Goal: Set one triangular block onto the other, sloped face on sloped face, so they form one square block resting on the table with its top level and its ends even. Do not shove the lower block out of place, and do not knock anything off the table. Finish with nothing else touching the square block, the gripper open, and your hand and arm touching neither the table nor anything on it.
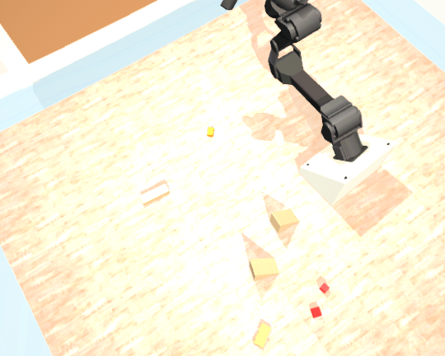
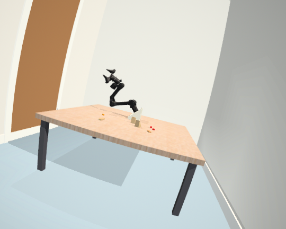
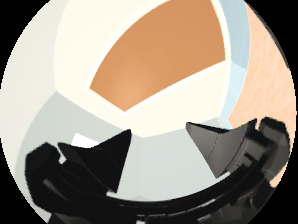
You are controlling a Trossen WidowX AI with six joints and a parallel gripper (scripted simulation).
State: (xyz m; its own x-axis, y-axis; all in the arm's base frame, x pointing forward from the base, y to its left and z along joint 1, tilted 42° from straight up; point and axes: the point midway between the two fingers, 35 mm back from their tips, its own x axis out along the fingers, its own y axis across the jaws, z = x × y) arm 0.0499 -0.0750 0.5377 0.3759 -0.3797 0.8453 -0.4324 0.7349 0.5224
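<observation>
Gripper [image 2: 108, 75] open and empty, raised high over the surface [image 2: 78, 124], seen only from outside; from above, two triangular blocks [image 1: 284, 218] [image 1: 264, 268] apart, near the white base [image 1: 335, 181]; wrist view shows mostly wall

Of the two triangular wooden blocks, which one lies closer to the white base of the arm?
The upper triangular block, right beside the white base; the other block lies farther down, toward the red cubes.

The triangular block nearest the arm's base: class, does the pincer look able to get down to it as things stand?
Probably yes: the pincer is open and raised high, and nothing stands over that triangular block; the other block lies apart.
</observation>
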